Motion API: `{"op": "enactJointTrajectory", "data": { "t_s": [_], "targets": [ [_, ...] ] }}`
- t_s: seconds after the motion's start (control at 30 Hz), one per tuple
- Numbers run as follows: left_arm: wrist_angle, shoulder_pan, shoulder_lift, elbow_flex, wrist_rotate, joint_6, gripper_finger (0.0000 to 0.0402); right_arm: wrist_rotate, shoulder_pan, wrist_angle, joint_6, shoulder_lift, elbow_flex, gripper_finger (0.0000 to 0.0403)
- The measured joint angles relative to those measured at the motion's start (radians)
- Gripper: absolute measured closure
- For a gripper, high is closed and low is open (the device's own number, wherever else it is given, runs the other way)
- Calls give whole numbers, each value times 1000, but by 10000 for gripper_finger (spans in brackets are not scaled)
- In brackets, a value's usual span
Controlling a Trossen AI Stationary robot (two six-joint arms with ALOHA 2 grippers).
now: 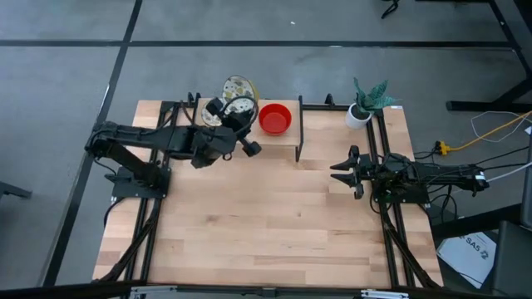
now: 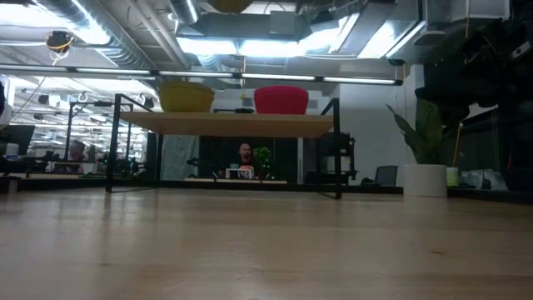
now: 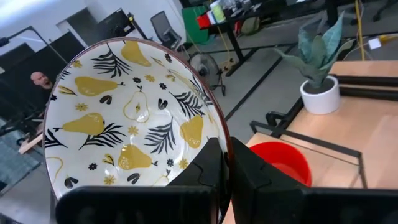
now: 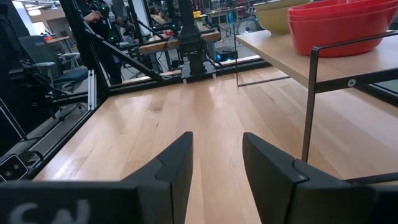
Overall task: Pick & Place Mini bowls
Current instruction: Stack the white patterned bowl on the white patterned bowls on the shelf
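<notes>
The left gripper is clenched on the rim of a pear-patterned bowl, holding it tilted above the raised shelf beside the red bowls (a stack); the right gripper waits parted over the tabletop

"SA5" on paper sheet beside table.

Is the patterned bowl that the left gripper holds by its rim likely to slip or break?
Probably slippery: the patterned bowl looks glossy, and the left gripper pinches only its thin rim. It hangs tilted, so it could swing. It looks like ceramic, so likely stiff and breakable.
</notes>
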Motion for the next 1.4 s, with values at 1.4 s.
{"op": "enactJointTrajectory", "data": {
  "t_s": [1.4],
  "targets": [
    [-658, 391, -6, 215, 580, -94, 396, 0, 0, 0, 0, 0, 0, 263]
  ]
}}
